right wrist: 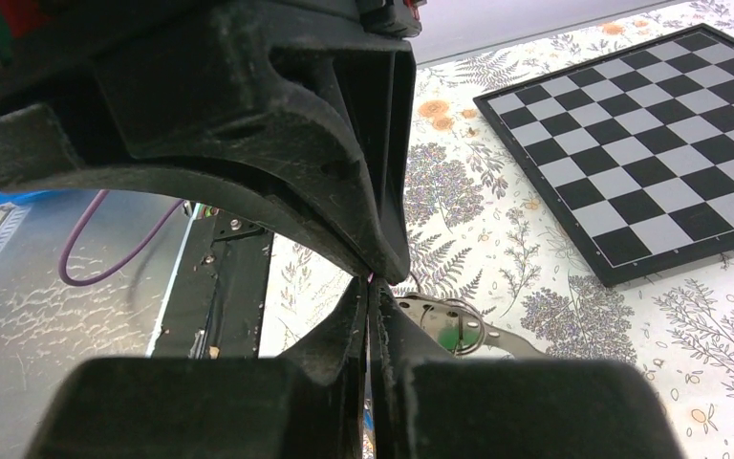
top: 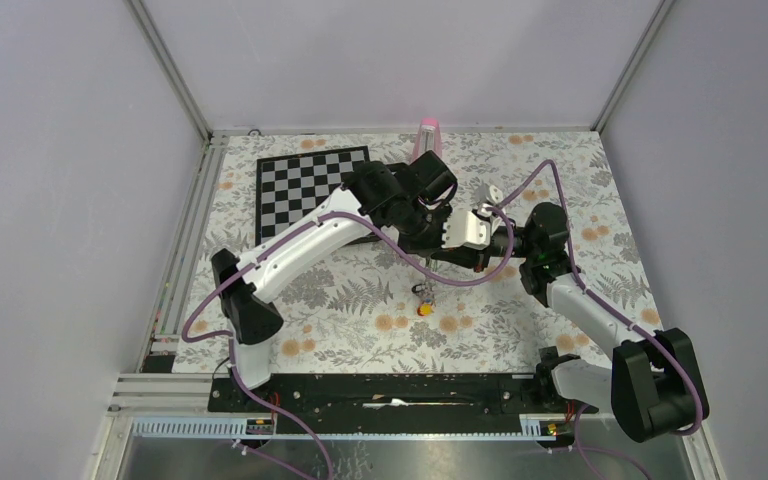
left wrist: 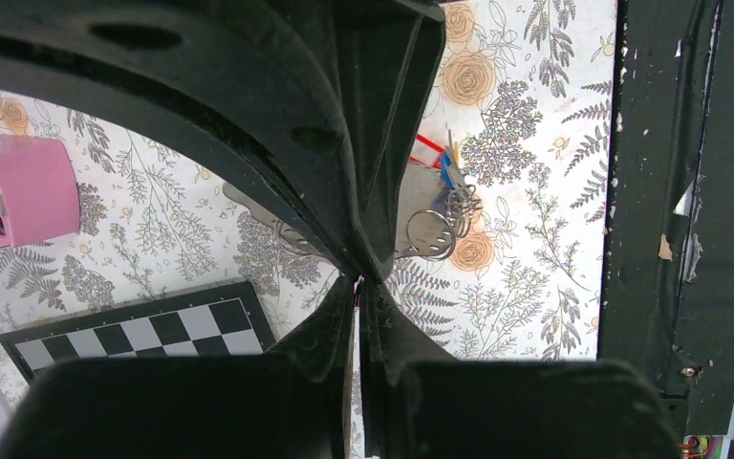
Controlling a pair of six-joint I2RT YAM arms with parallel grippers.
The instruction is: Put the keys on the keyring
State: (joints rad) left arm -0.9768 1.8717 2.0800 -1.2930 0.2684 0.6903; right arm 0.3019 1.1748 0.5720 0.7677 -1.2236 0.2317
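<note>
counter (top: 360, 300): flowered cloth, carries everything | left tool (left wrist: 358, 279): closed, tips pressed together, cannot tell if wire is pinched | right tool (right wrist: 371, 279): closed likewise, meeting it above mid-counter | keyring: too thin to trace | keys (top: 424, 300): bunched beneath both tools, with red, blue and yellow tags; threading seems partly done, unconfirmed

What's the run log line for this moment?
left gripper shut | right gripper shut | keys bunched below both grippers | grip contents unclear
</note>
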